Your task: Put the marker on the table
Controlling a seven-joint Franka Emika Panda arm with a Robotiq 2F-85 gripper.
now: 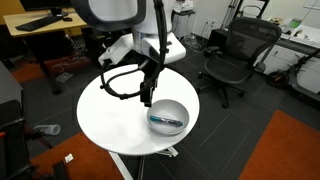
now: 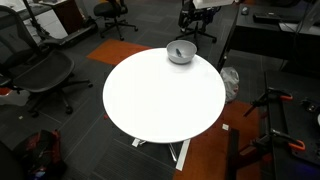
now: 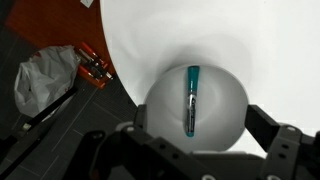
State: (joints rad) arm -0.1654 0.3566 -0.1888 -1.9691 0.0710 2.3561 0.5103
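The jaws are seen nearest in the wrist view, spread wide and empty, one to each side of the grey bowl (image 3: 160, 115) and above it. The marker (image 3: 192, 100) is not yet on the tabletop (image 3: 250, 40). It lies along the bottom of the bowl, pointing away from the camera.

A miss is likely if the jaws are lowered off-centre. The bowl's curved wall could be struck first, and the slim stick rolled aside rather than pinched. The bowl stands close to the tabletop's edge in an exterior view (image 2: 181, 52), so a shove could send it over, toward the crumpled bag (image 3: 45, 80) on the floor beyond.

The marker is seen as a thin dark barrel with teal ends, shorter than the bowl is wide. It is judged smooth, round and prone to rolling.
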